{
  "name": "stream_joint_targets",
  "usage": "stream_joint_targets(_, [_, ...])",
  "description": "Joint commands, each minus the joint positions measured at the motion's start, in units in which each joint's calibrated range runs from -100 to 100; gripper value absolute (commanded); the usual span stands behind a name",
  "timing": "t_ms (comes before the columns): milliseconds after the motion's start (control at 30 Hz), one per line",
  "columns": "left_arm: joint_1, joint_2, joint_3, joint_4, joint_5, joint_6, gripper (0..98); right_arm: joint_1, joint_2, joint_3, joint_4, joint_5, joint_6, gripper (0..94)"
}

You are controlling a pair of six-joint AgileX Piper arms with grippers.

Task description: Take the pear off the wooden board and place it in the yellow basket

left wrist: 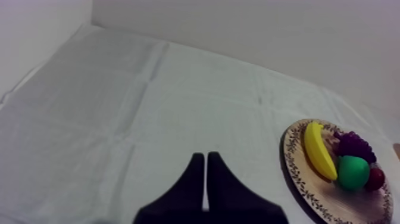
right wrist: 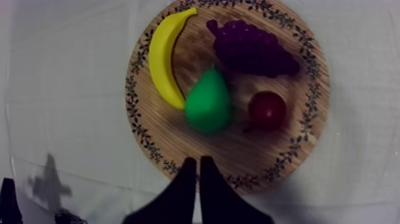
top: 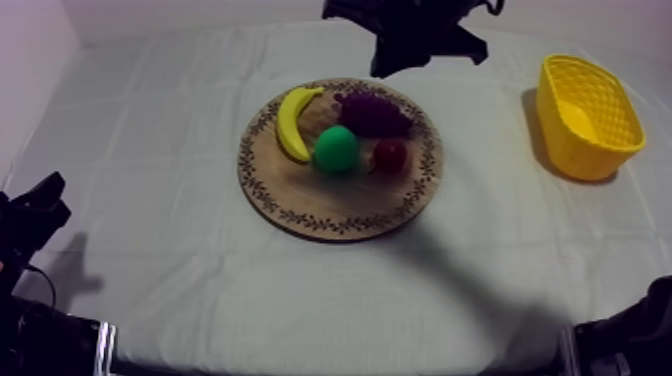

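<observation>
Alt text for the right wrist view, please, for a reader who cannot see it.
The right gripper, shut on nothing, hangs over the rim of a round wooden board holding a green pear, a banana, purple grapes and a small red fruit.

The top camera sits high at the table's near edge and looks down at a slant across the cloth (top: pixel 150 200) to the far wall, taking in the wooden board (top: pixel 300 215) at mid-table and the yellow basket (top: pixel 585 150) well to its right. The left wrist camera rides low over the cloth at the left side, facing across the table, and sees the board obliquely from well off. The right wrist camera hangs near above the board, looking almost straight down. All three views share the board.
</observation>
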Motion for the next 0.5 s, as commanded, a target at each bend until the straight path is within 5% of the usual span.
stream_joint_targets(0, [-0.01,0.0,0.03,0.02,-0.01,0.01,0.1,0.43,0.98,-1.12,-0.58,0.52,0.48,0.2])
stream_joint_targets(167, [-0.01,0.0,0.03,0.02,-0.01,0.01,0.1,1.45,2.91,-3.14,-1.64,1.2,1.6,7.0])
stream_joint_targets(333, [-0.01,0.0,0.03,0.02,-0.01,0.01,0.1,1.46,3.87,-3.24,-2.7,0.95,2.33,49.7])
stream_joint_targets(467, [-0.01,0.0,0.03,0.02,-0.01,0.01,0.1,1.68,4.53,-3.1,-3.96,0.59,2.86,70.1])
